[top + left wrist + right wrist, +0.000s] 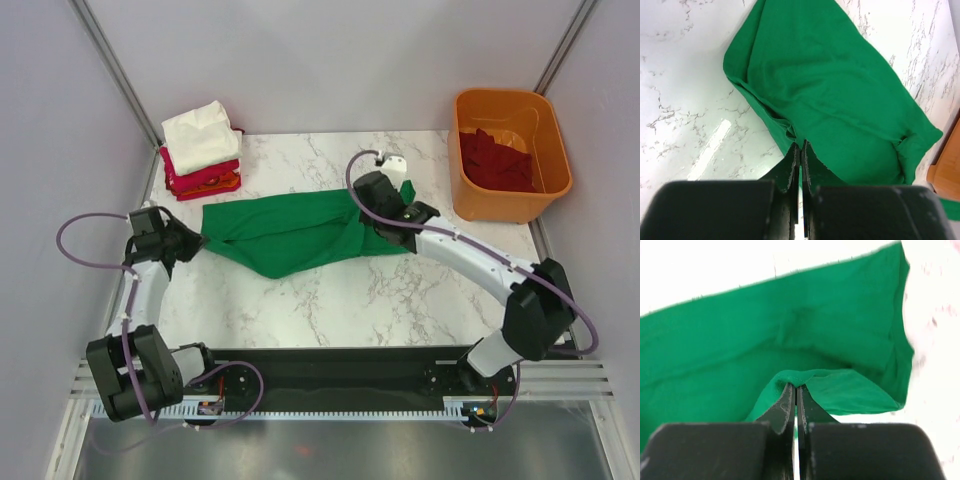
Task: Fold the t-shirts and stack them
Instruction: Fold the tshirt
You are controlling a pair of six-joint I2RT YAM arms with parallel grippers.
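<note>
**A:** Where is the green t-shirt (290, 232)?

**B:** It lies across the middle of the bench (300, 310), bunched into a long band between the two arms. The left jaws are pressed together on its left end, and the right jaws are pinching a fold at its right end.

**A:** Does the overhead view show those grips?

**B:** Only in part. The left fingertips show at the cloth's left end, but the right arm (470, 255) hides its grip, so only cloth running in under that wrist shows. The left wrist view shows a thin green edge caught between the closed jaws. The right wrist view shows a hemmed fold held the same way, though its far edges are blurred.

**A:** What do the wrist views miss?

**B:** They miss the folded stack (202, 152) at the far left corner. It has cream-white on top and red and orange beneath, but the lower layers are hard to separate. They also miss the orange tub (545, 135) at the far right, which holds dark maroon t-shirts (495, 162). How many cannot be told. The left wrist view also has an orange-brown sliver (946, 172) at its right edge, too cut off to name.
</note>
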